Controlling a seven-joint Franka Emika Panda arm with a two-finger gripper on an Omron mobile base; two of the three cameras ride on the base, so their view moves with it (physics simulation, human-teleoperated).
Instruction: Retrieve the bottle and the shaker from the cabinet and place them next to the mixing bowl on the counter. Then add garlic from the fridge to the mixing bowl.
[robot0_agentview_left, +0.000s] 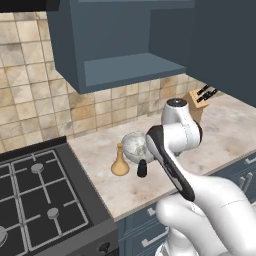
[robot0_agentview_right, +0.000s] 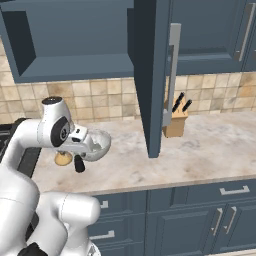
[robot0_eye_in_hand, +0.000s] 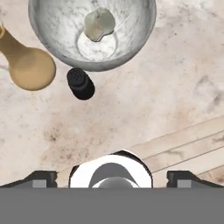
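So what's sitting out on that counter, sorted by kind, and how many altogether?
Bowls: 1, the mixing bowl
Garlic: 1, the garlic inside the bowl
Bottles: 1, the bottle
Shakers: 1, the shaker
Knife blocks: 1, the knife block
Total: 5

A kitchen: gas hob (robot0_agentview_left: 40, 200), tiled backsplash (robot0_agentview_left: 30, 100), stone counter (robot0_agentview_left: 220, 135), knife block (robot0_agentview_right: 176, 122).

Arm (robot0_agentview_left: 172, 150) folds up from base, elbow high, forearm angled forward and down — gripper (robot0_eye_in_hand: 111, 177) faces straight down, fingers (robot0_eye_in_hand: 41, 178) spread wide, holding nothing.
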